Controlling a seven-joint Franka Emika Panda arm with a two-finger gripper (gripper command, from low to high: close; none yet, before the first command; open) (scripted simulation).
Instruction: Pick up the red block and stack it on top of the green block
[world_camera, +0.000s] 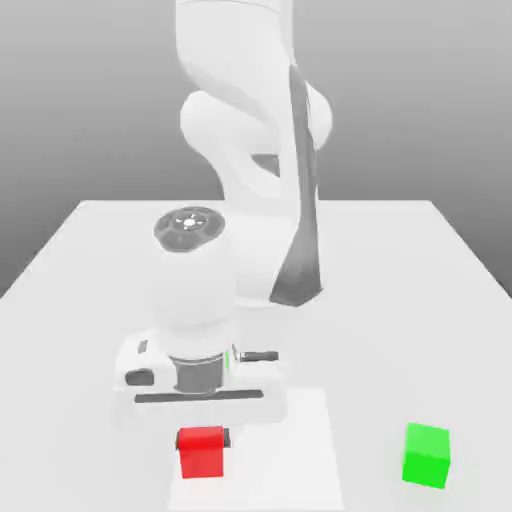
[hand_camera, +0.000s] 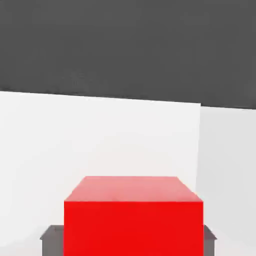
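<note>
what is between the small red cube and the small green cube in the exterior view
In the exterior view, bare white surface separates the small red cube from the small green cube.

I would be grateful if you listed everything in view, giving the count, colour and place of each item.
red block: one, bright red, between the fingers of the hand, over the white patch's edge at the exterior view's left
green block: one, bright green, on the table near the front, towards the exterior view's right
white patch: one, white, on the table's front part, under and beside the red block
table: one, pale grey, beneath everything
arm: one, white with dark grey parts, rising at the back and reaching forward
hand: one, white with dark fingers, shut on the red block
</note>
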